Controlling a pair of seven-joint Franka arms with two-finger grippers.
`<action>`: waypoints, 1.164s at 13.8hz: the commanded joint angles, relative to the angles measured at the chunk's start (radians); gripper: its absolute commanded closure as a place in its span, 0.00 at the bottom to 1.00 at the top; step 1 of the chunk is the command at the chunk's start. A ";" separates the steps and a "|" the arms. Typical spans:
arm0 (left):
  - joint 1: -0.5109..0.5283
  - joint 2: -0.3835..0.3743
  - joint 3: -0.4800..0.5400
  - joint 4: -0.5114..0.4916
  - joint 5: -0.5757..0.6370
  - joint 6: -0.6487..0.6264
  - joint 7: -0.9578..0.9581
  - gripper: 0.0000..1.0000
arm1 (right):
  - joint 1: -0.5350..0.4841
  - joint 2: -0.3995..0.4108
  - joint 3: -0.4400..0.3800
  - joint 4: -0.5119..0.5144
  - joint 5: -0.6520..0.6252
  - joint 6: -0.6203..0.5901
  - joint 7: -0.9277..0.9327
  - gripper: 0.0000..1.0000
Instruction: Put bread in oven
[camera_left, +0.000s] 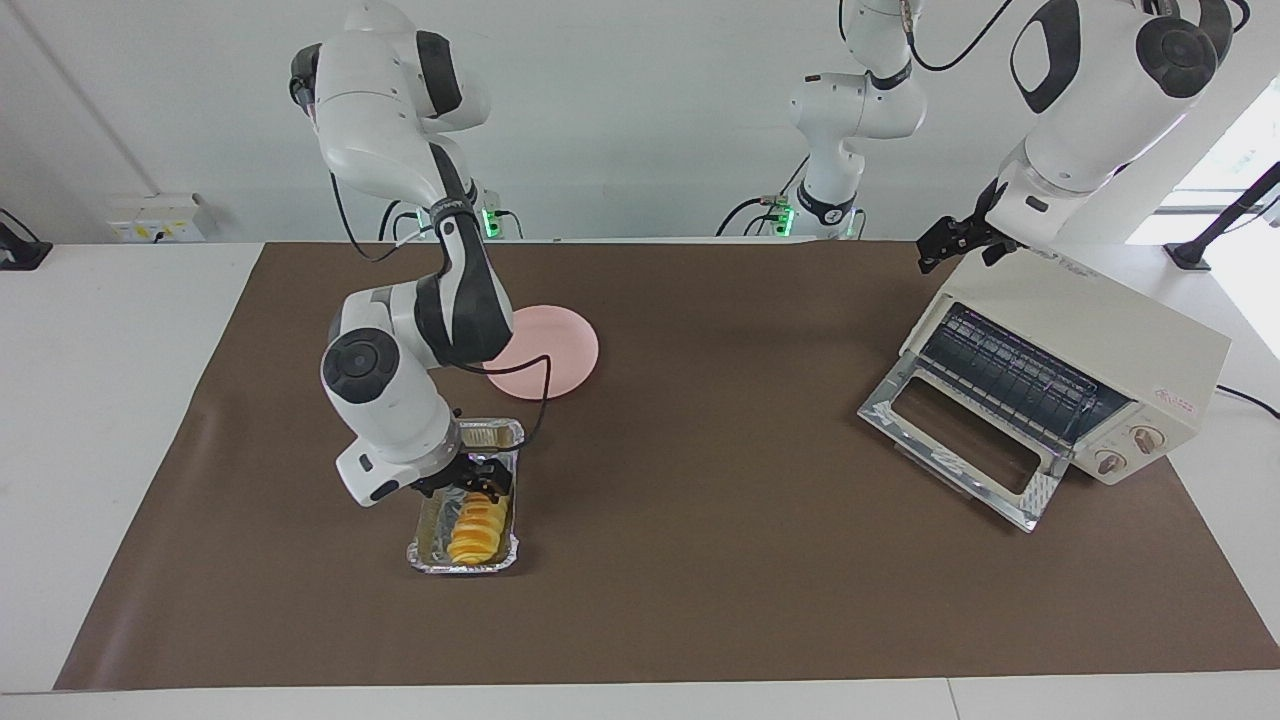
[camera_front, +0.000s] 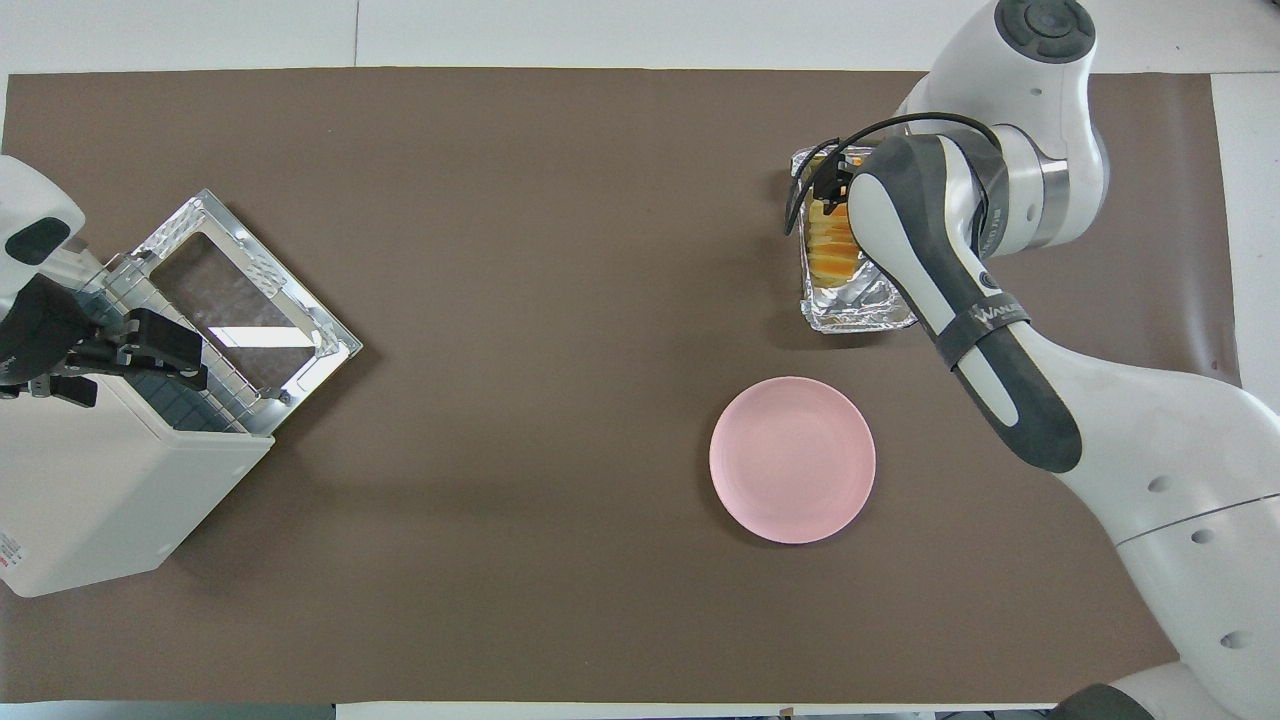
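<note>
Bread (camera_left: 474, 530) lies in foil tray (camera_left: 506, 432), right gripper (camera_left: 470, 483) above.

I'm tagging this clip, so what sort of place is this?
Probably a robotics lab staged as a kitchen: white robot arms at a table covered with a brown mat, a cream-white toaster oven, bare white walls.

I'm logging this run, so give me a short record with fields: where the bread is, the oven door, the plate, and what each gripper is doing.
bread: lying in the foil tray, not held
foil tray: on the mat, farther from the robots than the pink plate
pink plate: nothing on it
oven: at the left arm's end, door dropped open, rack bare
right gripper: over the bread in the tray
left gripper: open, waiting over the oven's top edge
</note>
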 joint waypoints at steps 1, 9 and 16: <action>0.013 -0.010 -0.006 -0.001 -0.010 0.005 0.003 0.00 | -0.043 -0.017 -0.001 -0.012 -0.010 -0.009 -0.126 0.00; 0.013 -0.010 -0.006 -0.001 -0.010 0.005 0.003 0.00 | -0.071 -0.052 -0.008 -0.254 -0.054 0.258 -0.222 0.03; 0.013 -0.010 -0.006 -0.001 -0.010 0.005 0.003 0.00 | -0.060 -0.054 -0.006 -0.253 -0.044 0.264 -0.209 1.00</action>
